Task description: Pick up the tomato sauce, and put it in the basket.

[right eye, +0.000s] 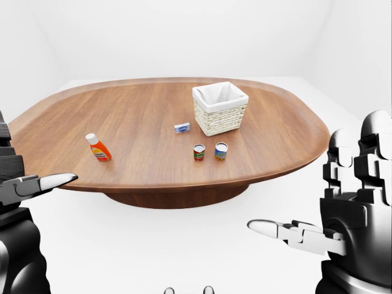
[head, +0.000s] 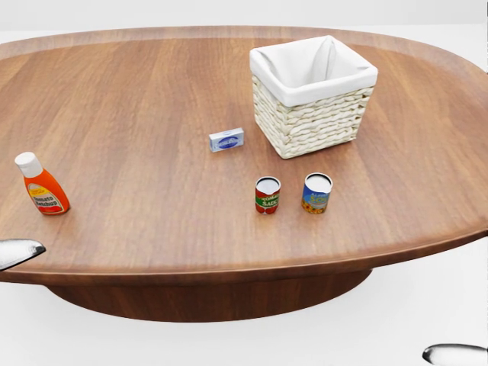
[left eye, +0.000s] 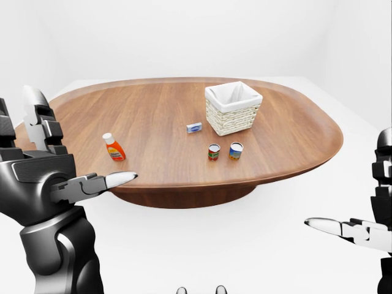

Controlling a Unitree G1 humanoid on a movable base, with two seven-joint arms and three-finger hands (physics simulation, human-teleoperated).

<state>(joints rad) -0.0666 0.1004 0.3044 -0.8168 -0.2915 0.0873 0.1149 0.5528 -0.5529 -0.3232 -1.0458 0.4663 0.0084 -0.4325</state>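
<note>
Tomato sauce is the small red can standing up, low and just right of the middle in the head view, right beside the blue can. Your basket sits above them, near the top. Both hands are down off the table, and neither is holding anything. Your left hand has its fingers closed together; so does your right hand. I think the right hand is the nearer one, so reach up and a bit left with it.
</note>
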